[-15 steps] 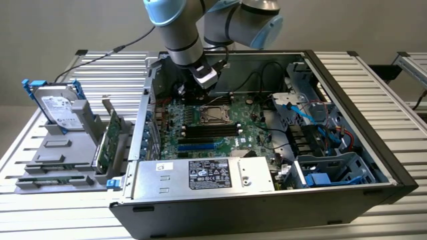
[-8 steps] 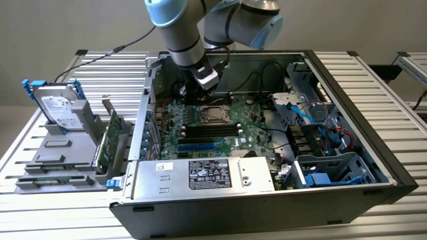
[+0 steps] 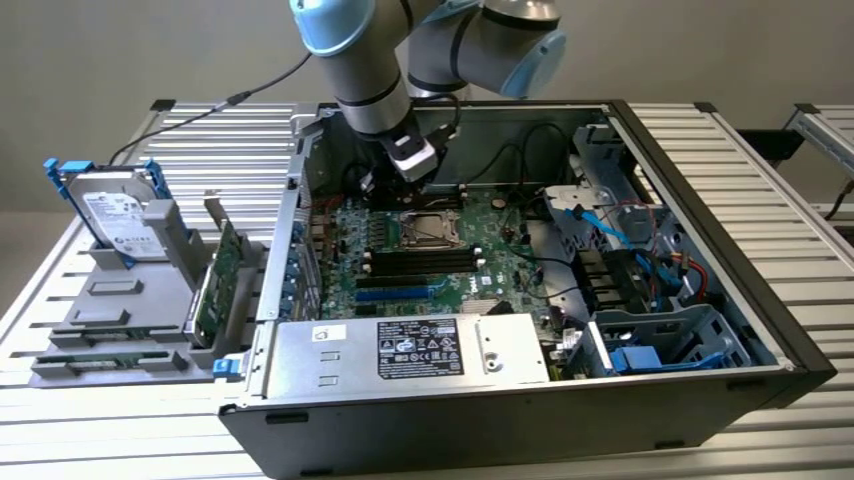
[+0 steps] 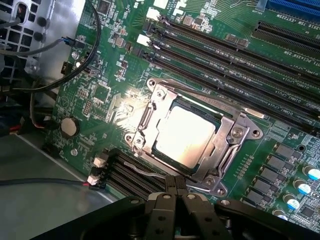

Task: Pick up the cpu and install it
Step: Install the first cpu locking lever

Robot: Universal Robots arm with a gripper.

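Hovering inside the open black computer case (image 3: 747, 250), the arm's black pincer (image 4: 176, 186) hangs just above the socket, its two fingertips pressed together and holding nothing. The small flat square cpu with a dull silver metal top (image 4: 184, 136) lies face up and level in the silver metal socket frame (image 4: 227, 150) on the green motherboard (image 3: 494, 255), inside the frame and not touching the pincer. Being square, the chip has no long axis; its edges run parallel to the frame. One cpu is visible. Black memory slots (image 4: 235, 55) run in parallel rows on one side of the frame, with a shorter bank (image 4: 135, 175) on the opposite side. Black cables (image 4: 75, 70) curve past the board's edge, well apart from the frame. In the exterior view, beyond the case on the exterior view's left, one silver hard drive with a white label and blue bracket (image 3: 118, 215) and one green card board (image 3: 220, 280) stand upright in a grey holder (image 3: 114, 330) on the slatted metal counter (image 3: 227, 140).
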